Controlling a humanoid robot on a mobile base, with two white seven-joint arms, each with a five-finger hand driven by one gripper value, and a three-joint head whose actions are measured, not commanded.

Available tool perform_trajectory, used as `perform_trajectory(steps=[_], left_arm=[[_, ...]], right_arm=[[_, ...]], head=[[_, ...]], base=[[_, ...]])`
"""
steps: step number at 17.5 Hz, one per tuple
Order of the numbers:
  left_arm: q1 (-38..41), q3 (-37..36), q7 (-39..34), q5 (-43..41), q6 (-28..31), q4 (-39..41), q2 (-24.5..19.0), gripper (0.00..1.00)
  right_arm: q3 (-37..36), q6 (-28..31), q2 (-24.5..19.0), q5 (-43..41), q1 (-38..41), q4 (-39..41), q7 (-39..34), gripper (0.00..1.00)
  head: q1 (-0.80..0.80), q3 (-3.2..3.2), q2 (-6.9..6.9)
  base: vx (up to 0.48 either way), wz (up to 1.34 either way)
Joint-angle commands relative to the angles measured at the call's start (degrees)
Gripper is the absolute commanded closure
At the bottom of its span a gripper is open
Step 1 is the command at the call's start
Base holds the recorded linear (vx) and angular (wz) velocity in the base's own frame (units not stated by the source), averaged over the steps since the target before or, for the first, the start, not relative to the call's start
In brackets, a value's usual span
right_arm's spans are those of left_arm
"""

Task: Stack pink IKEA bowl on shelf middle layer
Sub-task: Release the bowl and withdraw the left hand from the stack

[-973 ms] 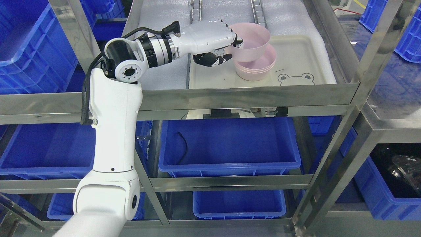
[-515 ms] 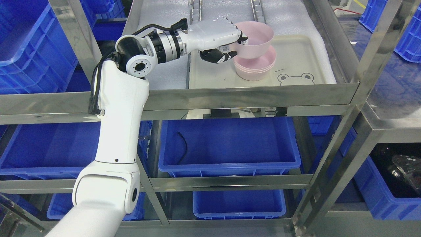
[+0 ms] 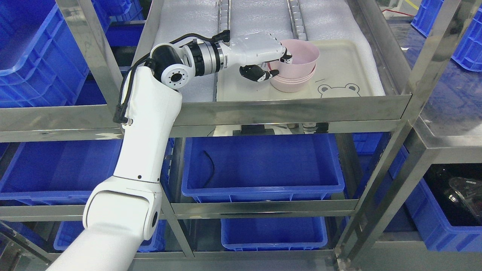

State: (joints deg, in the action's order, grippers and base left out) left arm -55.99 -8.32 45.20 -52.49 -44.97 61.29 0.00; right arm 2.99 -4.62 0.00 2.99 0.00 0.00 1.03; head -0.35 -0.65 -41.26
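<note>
My left hand [image 3: 273,66] reaches over the shelf rail and is shut on the left rim of a pink bowl [image 3: 299,58], fingers over the rim and thumb under its outer wall. That bowl sits tilted in the top of a stack of pink bowls [image 3: 292,82]. The stack stands on a cream tray [image 3: 339,64] with a bear drawing, on the shelf's foam-lined layer. No right arm shows.
A steel front rail [image 3: 286,107] runs just below the tray. Roller tracks [image 3: 297,19] lie behind the bowls. Blue bins [image 3: 263,165] fill the lower layers and both sides. A slanted steel post [image 3: 425,71] stands at the right.
My left arm has stretched right and lowered the held bowl, which hung above the stack a second ago and now rests nested in it.
</note>
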Motion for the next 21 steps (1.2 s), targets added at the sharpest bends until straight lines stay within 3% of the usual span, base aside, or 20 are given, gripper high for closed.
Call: perform_trajectory(steps=[1, 3, 6, 10, 17, 21], left_arm=[[-0.26, -3.01, 0.07, -0.24, -0.03, -4.60, -1.00, 0.96], [-0.18, -3.01, 0.07, -0.24, -0.03, -4.60, -1.00, 0.90], [-0.18, -2.23, 0.07, 0.02, -0.03, -4.60, -1.00, 0.51], [-0.44, 1.28, -0.11, 1.42, -0.03, -3.90, -1.00, 0.26], [-5.36, 6.56, -0.46, 16.17, -0.03, -1.01, -1.00, 0.22], [-4.84, 3.86, -3.18, 19.71, -0.03, 4.79, -1.00, 0.22]], right_arm=[[0.00, -0.04, 1.00, 0.00, 0.26, 1.00, 0.03, 0.00], [0.00, -0.04, 1.00, 0.00, 0.26, 1.00, 0.03, 0.00], [0.00, -0.04, 1.00, 0.00, 0.26, 1.00, 0.03, 0.00], [0.00, -0.04, 1.00, 0.00, 0.18, 1.00, 0.03, 0.00], [0.00, -0.04, 1.00, 0.00, 0.26, 1.00, 0.03, 0.00], [0.00, -0.04, 1.00, 0.00, 0.26, 1.00, 0.03, 0.00]], head=[[0.00, 0.00, 0.00], [0.00, 0.00, 0.00], [0.00, 0.00, 0.00], [0.00, 0.00, 0.00], [0.00, 0.00, 0.00], [0.00, 0.00, 0.00]], base=[[0.000, 0.00], [0.000, 0.00], [0.000, 0.00], [0.000, 0.00], [0.000, 0.00], [0.000, 0.00]])
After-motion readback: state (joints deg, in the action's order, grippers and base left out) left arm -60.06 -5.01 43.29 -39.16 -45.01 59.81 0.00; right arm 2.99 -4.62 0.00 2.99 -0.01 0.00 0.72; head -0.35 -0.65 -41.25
